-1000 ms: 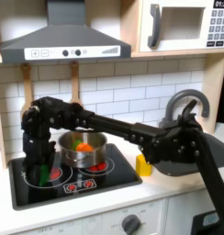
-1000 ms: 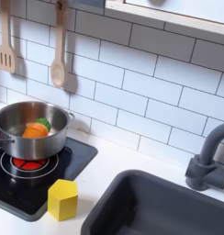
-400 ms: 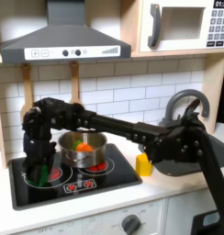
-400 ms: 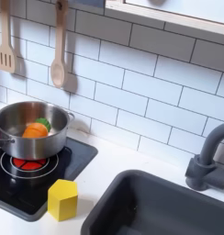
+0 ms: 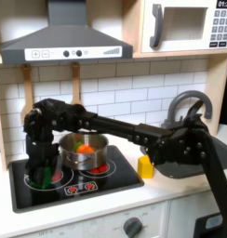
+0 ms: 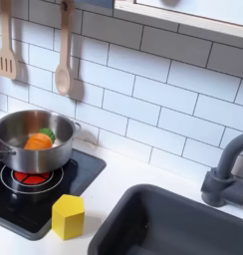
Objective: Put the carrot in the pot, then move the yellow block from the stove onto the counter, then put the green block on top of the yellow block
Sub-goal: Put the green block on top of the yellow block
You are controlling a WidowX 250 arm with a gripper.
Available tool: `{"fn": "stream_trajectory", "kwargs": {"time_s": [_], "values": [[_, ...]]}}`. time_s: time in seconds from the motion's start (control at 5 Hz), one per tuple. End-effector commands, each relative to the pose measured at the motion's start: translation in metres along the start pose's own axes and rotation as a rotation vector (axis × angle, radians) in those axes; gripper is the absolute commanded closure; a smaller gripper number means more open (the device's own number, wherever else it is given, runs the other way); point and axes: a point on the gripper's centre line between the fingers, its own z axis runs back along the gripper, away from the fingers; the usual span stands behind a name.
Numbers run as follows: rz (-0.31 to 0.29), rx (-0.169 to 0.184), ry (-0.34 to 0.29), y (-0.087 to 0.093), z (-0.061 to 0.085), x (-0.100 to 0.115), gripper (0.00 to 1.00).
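The counter (image 6: pixel 119 184) runs pale beneath everything, with the black stove (image 5: pixel 73 178) set into it. The arm (image 5: pixel 115 130) reaches across to the first exterior view's left. The pot (image 6: pixel 32 139) sits on a burner with the carrot (image 6: pixel 38 140) inside. The yellow block (image 6: pixel 67 216) stands on the counter beside the stove. The gripper (image 5: pixel 41 170) hangs low over the green block (image 5: pixel 46 174); I cannot tell whether its jaws are apart.
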Motion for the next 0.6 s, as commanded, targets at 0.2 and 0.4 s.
{"fn": "stream_trajectory", "kwargs": {"time_s": [0.2,0.4], "values": [[-0.029,-0.028,0.009,-0.003,0.008,-0.017,1.0],[-0.034,-0.037,0.0,-0.002,0.014,-0.02,1.0]]}}
